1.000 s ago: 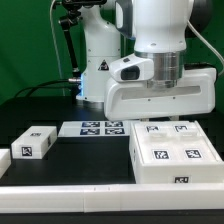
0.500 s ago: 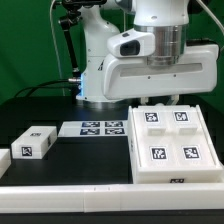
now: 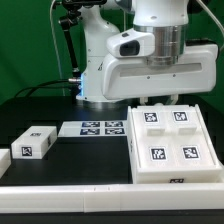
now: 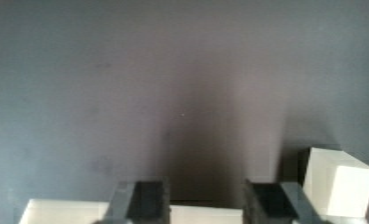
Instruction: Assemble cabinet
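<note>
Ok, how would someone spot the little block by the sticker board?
Find the big white cabinet panel on the exterior view's right, then the flat marker board beside it. The small block lies just past that, whole, unlike the cut-off edge block.

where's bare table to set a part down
Bare table bordered by the marker board, the small block, the cabinet and the front ledge; also between that block and the robot base. Crowded around the cabinet.
</note>
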`<state>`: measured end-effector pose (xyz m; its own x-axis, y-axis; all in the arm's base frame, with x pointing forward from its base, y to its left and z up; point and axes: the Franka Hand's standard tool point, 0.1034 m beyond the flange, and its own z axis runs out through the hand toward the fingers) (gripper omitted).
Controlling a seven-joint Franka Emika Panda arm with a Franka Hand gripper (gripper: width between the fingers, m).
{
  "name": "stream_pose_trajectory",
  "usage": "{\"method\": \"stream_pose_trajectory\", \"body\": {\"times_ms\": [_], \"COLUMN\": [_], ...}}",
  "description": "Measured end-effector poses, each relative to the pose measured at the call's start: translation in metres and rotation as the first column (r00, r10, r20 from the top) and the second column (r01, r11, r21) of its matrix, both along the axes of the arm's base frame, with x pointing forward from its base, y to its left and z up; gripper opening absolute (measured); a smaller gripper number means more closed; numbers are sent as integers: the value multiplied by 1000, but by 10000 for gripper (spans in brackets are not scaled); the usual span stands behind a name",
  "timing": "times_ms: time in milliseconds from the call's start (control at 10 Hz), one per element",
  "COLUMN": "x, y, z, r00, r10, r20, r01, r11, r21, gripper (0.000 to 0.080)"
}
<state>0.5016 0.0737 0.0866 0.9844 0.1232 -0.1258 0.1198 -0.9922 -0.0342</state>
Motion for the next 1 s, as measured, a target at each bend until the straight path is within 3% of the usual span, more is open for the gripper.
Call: {"method": "stream_pose_trajectory", "body": {"times_ms": [100,400,800,1000], "x": [5,18,17,26], "y": [-2,-4,-4,-12], "z": [13,32,29,40], "r00": [1000,1000,999,999], "r10": [3,5,14,32], "r20": [-16,-31,-29,-43], "r01": [-3,-5,-14,-33], "r11": [1000,1000,1000,999], "r21": [-3,-6,-5,-1], "gripper": [202,202,201,201]}}
